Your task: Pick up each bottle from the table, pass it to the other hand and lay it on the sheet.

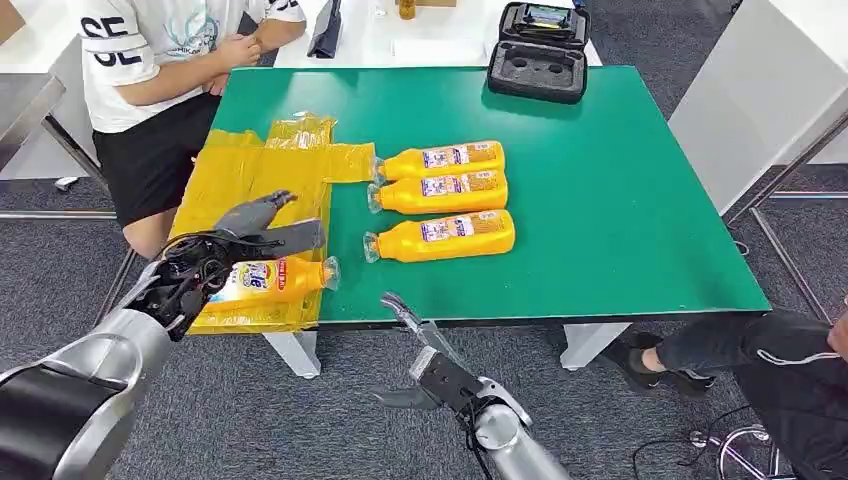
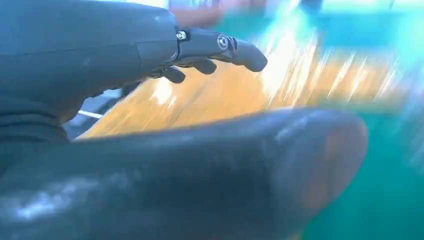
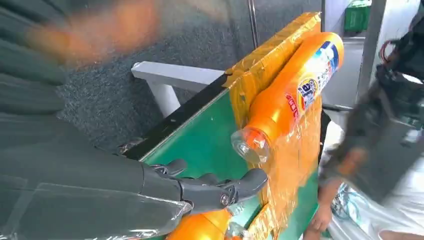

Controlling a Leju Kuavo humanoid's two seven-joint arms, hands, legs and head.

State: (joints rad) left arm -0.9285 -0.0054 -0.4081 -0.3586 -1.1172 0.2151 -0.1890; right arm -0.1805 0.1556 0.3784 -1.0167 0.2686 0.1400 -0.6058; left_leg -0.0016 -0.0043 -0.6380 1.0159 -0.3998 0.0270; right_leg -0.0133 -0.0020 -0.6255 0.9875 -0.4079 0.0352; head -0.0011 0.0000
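Bottle (image 1: 272, 281) lies on its side on the yellow sheet (image 1: 225, 180) at the near left edge of the green table (image 1: 620, 200), clear cap pointing toward the table's middle. Left hand (image 1: 255, 228) hovers just above it, fingers spread, grasping nothing. Right hand (image 1: 415, 345) hangs off the table's near edge, fingers apart and empty. Three more bottles (image 1: 440, 197) lie side by side on the table just beyond the sheet.
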